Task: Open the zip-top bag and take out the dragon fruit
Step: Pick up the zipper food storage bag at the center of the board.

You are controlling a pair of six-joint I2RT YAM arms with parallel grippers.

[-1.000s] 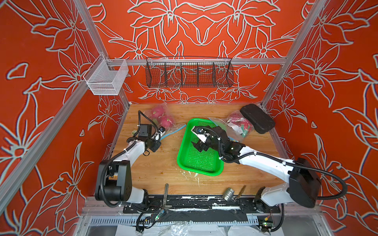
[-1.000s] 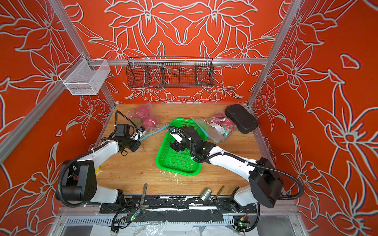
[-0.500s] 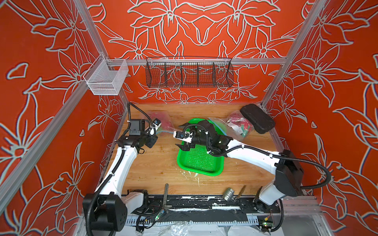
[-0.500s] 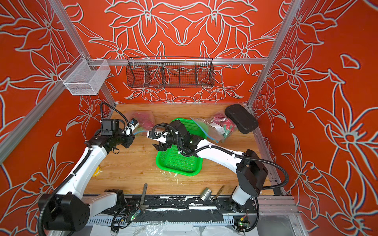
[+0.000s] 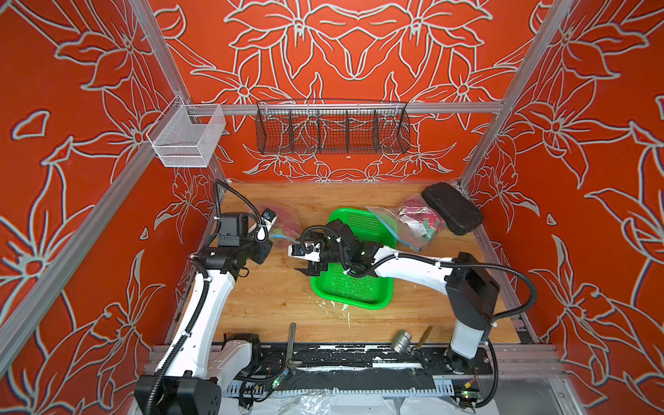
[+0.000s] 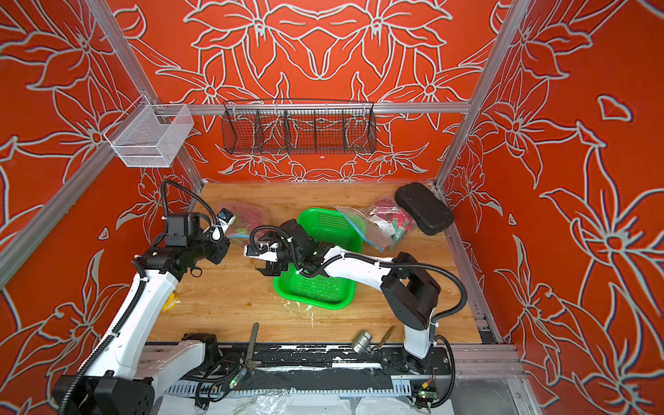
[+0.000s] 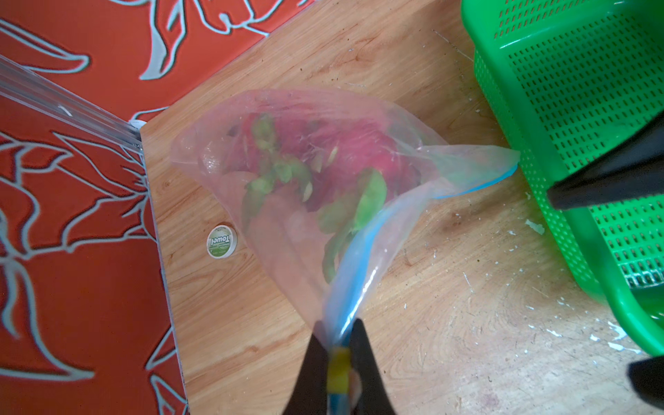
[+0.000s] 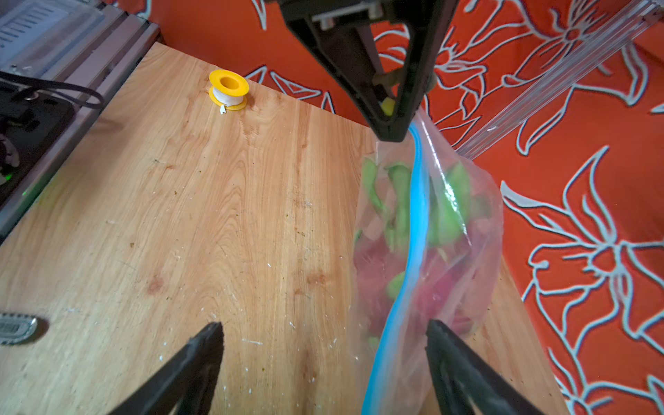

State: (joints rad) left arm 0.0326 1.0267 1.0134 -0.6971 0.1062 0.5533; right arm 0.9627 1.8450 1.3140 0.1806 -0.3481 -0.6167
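While my left claw (image 7: 337, 336) pinched the blue zip strip (image 7: 363, 273) of the zip-top bag (image 7: 287, 118), its two black fingers were pressed together on the plastic, with a bit of yellow showing between them. The bag stretched away from that claw over the wooden table (image 7: 449, 305), near the table's far left corner. The dragon fruit (image 7: 352, 151) lay inside it, magenta with green scales, blurred by the film, and I could not count the pieces. My right claw (image 8: 323, 327) stood with its jaws spread wide and held nothing. In its wrist view the blue strip ran down between the fingertips, close to one of them, and I could not tell whether it touched. In both top views that claw hovered at the left rim of the green tray (image 5: 354, 303), between the tray and my left claw. A second clear bag (image 5: 413, 219) lay between the tray and a black pad (image 5: 451, 208) at the far right. A small round tin (image 7: 220, 241) sat just beside the held bag, and a yellow spool (image 8: 229, 88) stood near the table's left edge.
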